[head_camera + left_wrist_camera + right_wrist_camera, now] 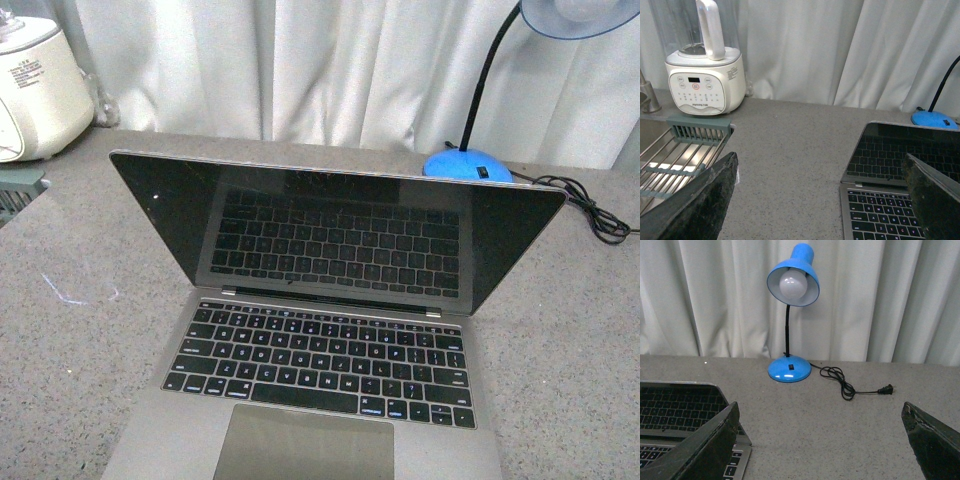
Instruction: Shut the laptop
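Laptop (330,330) found open on the grey speckled counter (70,330), filling the centre and lower centre of the front view. Its lid leans forward, and the black screen mirrors the keys.

Left gripper (820,157): the two dark fingers (700,200) stand wide apart with nothing held. Bare counter shows in the gap, and one finger overlaps the laptop's near corner in that view.

Right gripper (820,405): spread equally wide and empty. One finger overlaps the laptop's other corner.

Behind the lid's right end, in the upper right of the front view, sits the blue base of a desk lamp (467,165). Its black neck rises to a blue shade in the top right corner. A black cable (590,210) loops on the counter at the right edge, and the right wrist view shows its plug lying loose.

A white blender (35,90) occupies the upper left corner, with a grey-green drying rack (685,150) beside it. A white curtain (300,70) spans the background
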`<state>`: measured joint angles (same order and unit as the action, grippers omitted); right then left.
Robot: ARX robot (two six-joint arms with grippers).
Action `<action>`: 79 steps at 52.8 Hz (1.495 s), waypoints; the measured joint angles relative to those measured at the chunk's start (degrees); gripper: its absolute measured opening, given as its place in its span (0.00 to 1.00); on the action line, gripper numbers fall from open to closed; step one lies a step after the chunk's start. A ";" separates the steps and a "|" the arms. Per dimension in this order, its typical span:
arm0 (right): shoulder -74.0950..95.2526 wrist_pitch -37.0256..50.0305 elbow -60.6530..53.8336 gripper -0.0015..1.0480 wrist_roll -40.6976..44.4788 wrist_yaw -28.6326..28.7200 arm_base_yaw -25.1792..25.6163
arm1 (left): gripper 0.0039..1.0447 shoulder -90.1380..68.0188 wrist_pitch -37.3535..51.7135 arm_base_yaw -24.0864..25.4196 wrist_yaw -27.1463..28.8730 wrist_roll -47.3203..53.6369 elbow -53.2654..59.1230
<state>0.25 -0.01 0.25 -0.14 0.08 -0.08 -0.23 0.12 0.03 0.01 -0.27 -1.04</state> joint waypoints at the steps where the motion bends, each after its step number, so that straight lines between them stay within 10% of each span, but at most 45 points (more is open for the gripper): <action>1: 0.00 0.00 0.00 0.91 0.00 0.00 0.00 | 0.94 0.00 0.00 0.00 0.00 0.00 0.00; 79: 0.00 0.00 0.00 0.91 0.00 0.00 0.00 | 0.94 0.00 0.00 0.00 -0.02 0.00 0.00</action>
<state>0.25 -0.01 0.25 -0.14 0.08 -0.08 -0.23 0.12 0.03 -0.01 -0.27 -1.04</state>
